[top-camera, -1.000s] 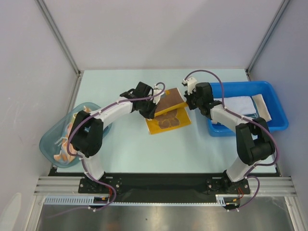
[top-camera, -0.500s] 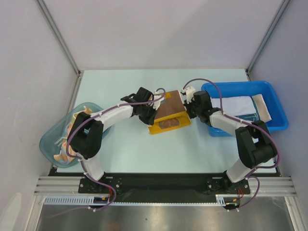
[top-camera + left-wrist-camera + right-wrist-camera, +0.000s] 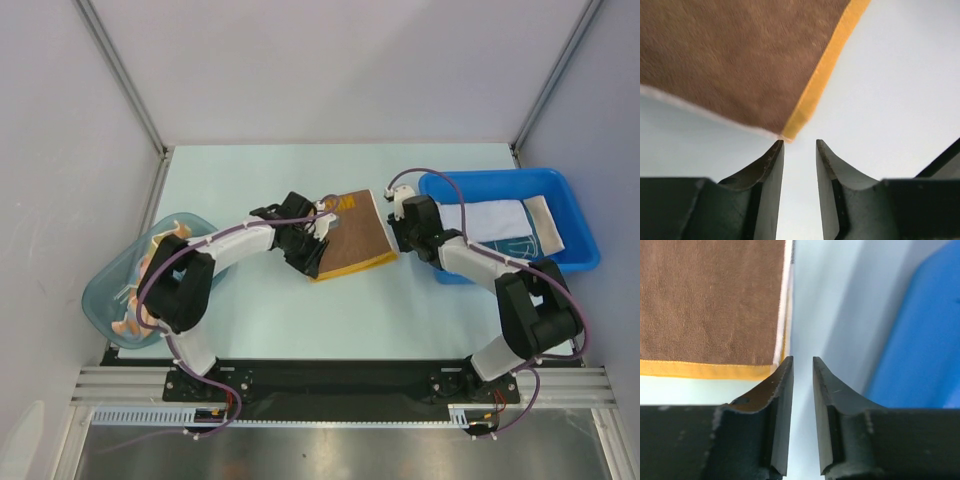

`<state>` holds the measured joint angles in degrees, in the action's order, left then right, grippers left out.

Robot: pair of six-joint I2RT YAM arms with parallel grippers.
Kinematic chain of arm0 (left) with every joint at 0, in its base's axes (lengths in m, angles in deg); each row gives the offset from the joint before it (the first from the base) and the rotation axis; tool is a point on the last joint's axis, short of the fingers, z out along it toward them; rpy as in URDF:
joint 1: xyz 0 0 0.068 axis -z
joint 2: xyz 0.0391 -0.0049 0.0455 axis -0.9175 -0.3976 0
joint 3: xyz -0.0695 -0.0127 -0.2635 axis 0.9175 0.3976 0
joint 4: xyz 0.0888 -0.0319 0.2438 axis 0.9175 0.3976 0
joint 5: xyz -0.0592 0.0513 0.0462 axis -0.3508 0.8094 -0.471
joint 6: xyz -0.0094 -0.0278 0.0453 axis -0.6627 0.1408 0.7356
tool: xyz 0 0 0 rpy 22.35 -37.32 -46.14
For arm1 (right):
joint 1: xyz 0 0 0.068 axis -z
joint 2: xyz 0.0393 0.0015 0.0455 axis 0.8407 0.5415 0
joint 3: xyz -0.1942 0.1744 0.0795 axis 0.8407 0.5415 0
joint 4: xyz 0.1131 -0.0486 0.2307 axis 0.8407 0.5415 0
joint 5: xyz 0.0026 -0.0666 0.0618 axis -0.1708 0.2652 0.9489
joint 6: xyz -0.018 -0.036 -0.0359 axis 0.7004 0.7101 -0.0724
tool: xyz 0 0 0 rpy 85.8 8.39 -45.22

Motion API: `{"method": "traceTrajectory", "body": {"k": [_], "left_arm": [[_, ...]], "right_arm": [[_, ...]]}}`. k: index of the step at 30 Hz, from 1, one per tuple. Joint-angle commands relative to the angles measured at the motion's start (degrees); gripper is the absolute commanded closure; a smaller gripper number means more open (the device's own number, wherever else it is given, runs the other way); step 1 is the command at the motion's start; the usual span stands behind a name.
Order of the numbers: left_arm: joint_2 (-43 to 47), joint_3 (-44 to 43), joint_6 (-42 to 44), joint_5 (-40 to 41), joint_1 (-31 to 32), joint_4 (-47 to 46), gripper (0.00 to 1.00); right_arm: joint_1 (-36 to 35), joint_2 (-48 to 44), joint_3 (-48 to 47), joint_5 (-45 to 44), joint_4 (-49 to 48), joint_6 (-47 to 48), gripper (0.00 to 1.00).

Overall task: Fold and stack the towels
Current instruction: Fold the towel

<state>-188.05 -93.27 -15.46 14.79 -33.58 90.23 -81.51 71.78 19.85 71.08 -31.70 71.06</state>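
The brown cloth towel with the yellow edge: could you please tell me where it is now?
In the top external view the brown towel lies folded centrally, between the left gripper and right gripper, beside the blue plastic bin.

We flopped the brown towel [image 3: 355,232] shut, yellow side now hidden; left hand [image 3: 800,147] and right hand [image 3: 803,362] just let go.

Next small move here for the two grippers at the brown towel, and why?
Probably back both grippers straight away from the brown towel. The left gripper and the right gripper each show parted fingers with no cloth between them, the towel's yellow-edged corners lie just past the tips, and the towel lies flat on the table. Retreating cleanly should avoid dragging it.
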Motion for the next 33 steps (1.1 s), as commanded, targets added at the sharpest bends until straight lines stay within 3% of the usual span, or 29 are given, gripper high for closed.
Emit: {"method": "traceTrajectory", "body": {"k": [1, 7, 12, 15, 22, 26, 33], "left_arm": [[5.62, 1.6, -2.32, -3.42, -0.03, -0.14, 0.62], [8.79, 3.18, -9.34, -6.15, -0.39, -5.67, 0.59], [6.77, 3.8, -18.56, -0.88, -3.01, -6.11, 0.6], [7.38, 7.13, -24.98, -2.02, -7.5, -10.24, 0.59], [12.99, 8.11, -27.28, 6.15, -11.27, -7.87, 0.57], [20.2, 9.87, -27.19, 8.34, -14.35, -7.7, 0.54], [26.0, 11.45, -25.7, 11.25, -18.57, -5.33, 0.53]], "right_arm": [[0.3, -5.61, -0.32, -3.31, 0.88, -2.74, 0.73], [-1.1, -6.33, -2.69, -0.86, 2.28, -5.72, 0.71], [-2.86, 0.43, -9.36, -1.03, 7.82, -12.58, 0.61], [-4.71, 5.96, -14.02, -4.54, 11.16, -15.65, 0.59], [-5.24, 17.04, -22.37, -12.01, 19.86, -24.26, 0.54], [-5.5, 19.77, -22.29, -12.45, 21.44, -27.7, 0.48], [-8.13, 18.91, -18.17, -11.66, 23.64, -33.58, 0.48]]}}
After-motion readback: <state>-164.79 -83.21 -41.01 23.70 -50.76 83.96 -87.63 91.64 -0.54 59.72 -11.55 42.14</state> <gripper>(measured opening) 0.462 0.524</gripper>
